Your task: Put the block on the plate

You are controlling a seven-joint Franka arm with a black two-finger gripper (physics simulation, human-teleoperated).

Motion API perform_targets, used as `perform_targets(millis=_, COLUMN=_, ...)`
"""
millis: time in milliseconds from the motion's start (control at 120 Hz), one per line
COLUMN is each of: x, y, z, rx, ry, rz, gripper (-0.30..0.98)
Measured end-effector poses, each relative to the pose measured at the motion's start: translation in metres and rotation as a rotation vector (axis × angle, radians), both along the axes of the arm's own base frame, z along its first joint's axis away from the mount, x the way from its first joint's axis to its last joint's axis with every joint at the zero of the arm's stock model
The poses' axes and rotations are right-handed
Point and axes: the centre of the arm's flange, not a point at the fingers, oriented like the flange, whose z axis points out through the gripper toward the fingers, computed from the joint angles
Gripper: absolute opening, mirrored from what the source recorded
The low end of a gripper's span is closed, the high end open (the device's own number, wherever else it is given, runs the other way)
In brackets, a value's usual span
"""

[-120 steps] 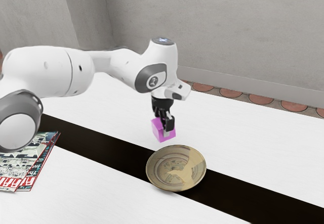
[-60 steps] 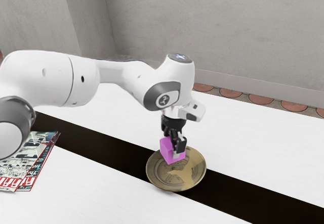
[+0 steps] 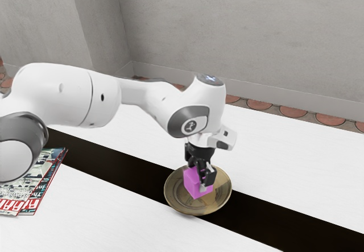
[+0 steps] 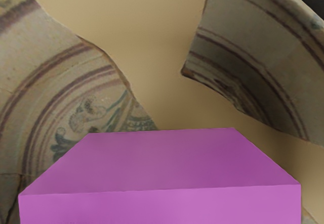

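Block lower over plate | fingers clamped on block | bare plate between block and rim

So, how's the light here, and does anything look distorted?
Exterior view: the white tabletop is very bright, nearly washed out; the plate looks duller. Wrist view: soft shading, and the block looms large, widening toward the lower edge.

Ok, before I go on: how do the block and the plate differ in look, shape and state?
The block is plain purple; the plate is tan and grey-green, with dark rings and a painted pattern.
The block is a small, flat-faced cube; the plate is round, shallow and clearly wider.
The block is held in my claw, over the plate's inside; the plate is ungripped, on the table's dark strip.
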Motion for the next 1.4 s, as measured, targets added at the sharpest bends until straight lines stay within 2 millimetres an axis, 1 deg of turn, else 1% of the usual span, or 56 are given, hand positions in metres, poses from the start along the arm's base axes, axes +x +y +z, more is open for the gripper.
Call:
perform_targets(millis=33, x=0.0, y=0.0, z=-0.001, rx=0.0, ry=0.0, rz=0.004, gripper=0.39)
perform_targets(millis=183, x=0.0, y=0.0, z=0.002, rx=-0.002, ry=-0.004, rz=0.019, gripper=0.54)
perform_targets(millis=333, x=0.001, y=0.0, z=0.009, rx=-0.003, ry=-0.016, rz=0.028, gripper=0.61)
perform_targets(millis=700, x=-0.004, y=-0.009, z=0.033, rx=-0.026, ry=-0.041, rz=0.043, gripper=0.67)
perform_targets(millis=867, x=-0.004, y=-0.005, z=0.049, rx=-0.032, ry=-0.052, rz=0.063, gripper=0.68)
perform_targets(millis=1000, x=-0.005, y=0.0, z=0.073, rx=-0.036, ry=-0.07, rz=0.077, gripper=0.68)
perform_targets(millis=1158, x=-0.004, y=0.014, z=0.093, rx=-0.03, ry=-0.081, rz=0.107, gripper=0.69)
perform_targets(millis=1325, x=-0.007, y=0.026, z=0.135, rx=-0.036, ry=-0.115, rz=0.128, gripper=0.69)
perform_targets(millis=1400, x=-0.009, y=0.033, z=0.148, rx=-0.035, ry=-0.121, rz=0.139, gripper=0.69)
